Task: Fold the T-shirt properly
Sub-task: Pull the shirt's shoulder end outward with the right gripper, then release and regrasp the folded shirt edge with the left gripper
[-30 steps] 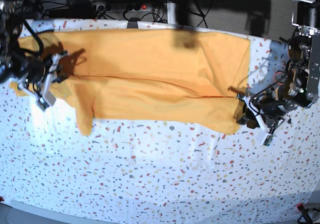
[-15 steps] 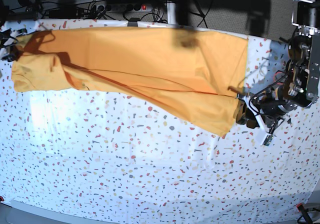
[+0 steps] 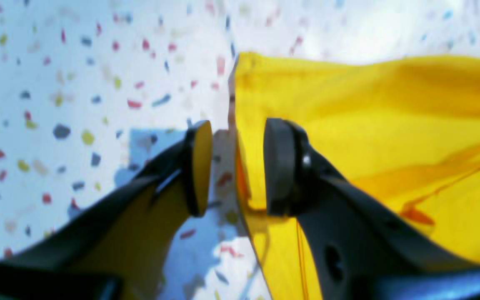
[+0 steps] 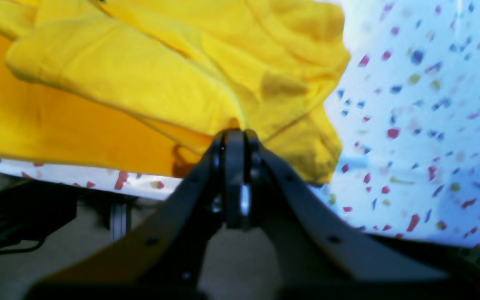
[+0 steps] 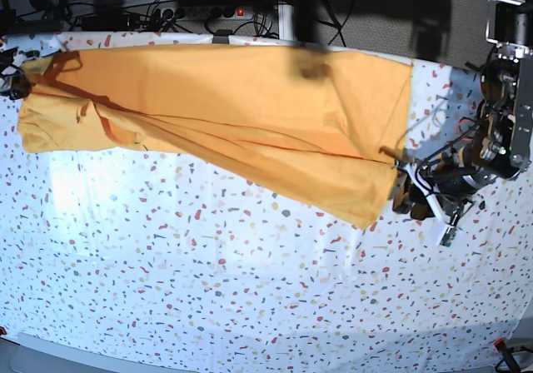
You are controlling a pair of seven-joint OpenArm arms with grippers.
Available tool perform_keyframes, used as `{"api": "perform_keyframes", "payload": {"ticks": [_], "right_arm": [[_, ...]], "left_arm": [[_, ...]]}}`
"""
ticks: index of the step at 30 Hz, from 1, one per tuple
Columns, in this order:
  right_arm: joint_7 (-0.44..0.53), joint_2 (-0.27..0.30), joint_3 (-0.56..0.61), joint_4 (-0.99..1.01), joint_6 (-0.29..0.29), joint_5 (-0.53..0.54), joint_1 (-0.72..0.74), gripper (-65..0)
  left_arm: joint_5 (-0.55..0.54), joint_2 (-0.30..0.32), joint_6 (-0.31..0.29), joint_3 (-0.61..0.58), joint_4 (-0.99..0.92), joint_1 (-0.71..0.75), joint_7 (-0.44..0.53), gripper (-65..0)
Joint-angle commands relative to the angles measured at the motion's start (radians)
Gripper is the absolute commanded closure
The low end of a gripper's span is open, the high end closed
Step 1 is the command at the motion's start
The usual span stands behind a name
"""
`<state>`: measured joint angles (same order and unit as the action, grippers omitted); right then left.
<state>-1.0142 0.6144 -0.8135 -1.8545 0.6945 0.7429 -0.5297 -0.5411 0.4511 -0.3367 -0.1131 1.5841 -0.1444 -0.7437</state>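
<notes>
The T-shirt [image 5: 225, 115] lies stretched in a long orange-yellow band across the far part of the speckled tablecloth [image 5: 250, 290], which serves here as the landmark. The garment runs from the cloth's far edge on the right arm's side almost to the other end, where its lower corner hangs down toward the middle of the tablecloth. Diagonal creases run across the fabric, and a bunched fold sits near the end by the right arm.

The left gripper [image 3: 233, 166] stands well above the tablecloth at the T-shirt's side edge. Its jaws are parted: one pad [image 3: 198, 166] is over bare tablecloth, the other over the yellow fabric, and the shirt's hemmed edge rises between them. Neither pad presses the fabric, so the cloth is released here. In the base view this gripper [image 5: 410, 200] sits just beside the shirt's lower corner, with loose cables around the arm.

The right gripper [image 4: 233, 141] is at the tablecloth's far edge, where the bunched end of the T-shirt [image 4: 161, 75] is heaped. Its jaws look pressed together, with the tips touching the folded fabric; whether a pinch of cloth is caught between them cannot be told. In the base view this gripper is hardly visible at the picture's border.
</notes>
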Motion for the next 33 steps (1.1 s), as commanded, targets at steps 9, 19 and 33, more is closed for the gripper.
{"api": "perform_keyframes", "payload": {"ticks": [9,19,33], "right_arm": [[0.205,0.026,-0.011,-0.01,0.004,0.0,0.042,-34.7],[0.046,0.026,-0.011,-0.01,0.004,0.158,0.267,-34.7],[-0.021,0.026,-0.011,-0.01,0.004,0.181,0.283,-34.7]], "left_arm": [[0.055,0.011,-0.001,0.006,0.017,-0.025,0.146,-25.1],[0.369,-0.041,-0.034,-0.145,-0.019,-0.084,0.243,-26.3],[0.615,-0.097,-0.037,-0.49,-0.374,-0.372,0.19,-26.3]]}}
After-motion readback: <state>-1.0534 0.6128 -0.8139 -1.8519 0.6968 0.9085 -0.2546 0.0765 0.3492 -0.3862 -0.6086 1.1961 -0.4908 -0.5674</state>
